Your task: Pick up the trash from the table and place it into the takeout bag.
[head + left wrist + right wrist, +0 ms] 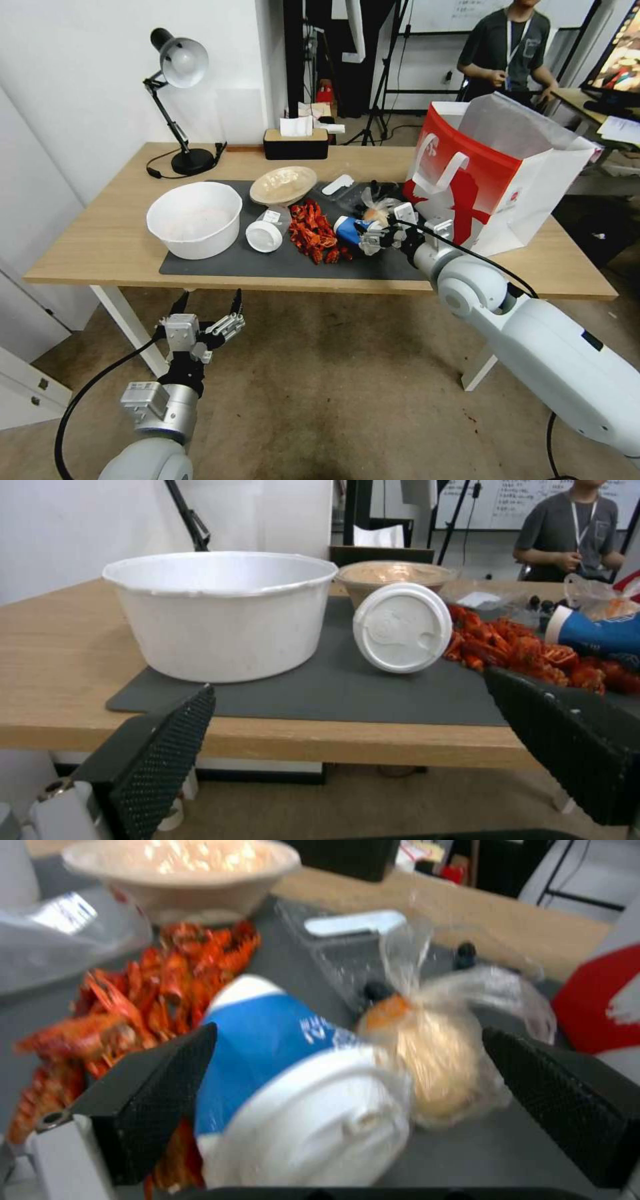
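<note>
blue paper cup (280,1065) between spread right gripper (347,1090) fingers — untouched

The right hand (347,1075) is spread wide, its two black ribbed fingers (160,1090) flanking a blue paper cup (267,1040) that lies on its side on the dark grey mat (447,1155), white lid (313,1120) toward the camera. A knotted clear bag (440,1060) touches the cup. Red shells (133,995) are heaped beside it, a beige bowl (180,875) beyond them, and the red takeout bag (593,1000) stands near the tabletop (467,915) edge.
</note>
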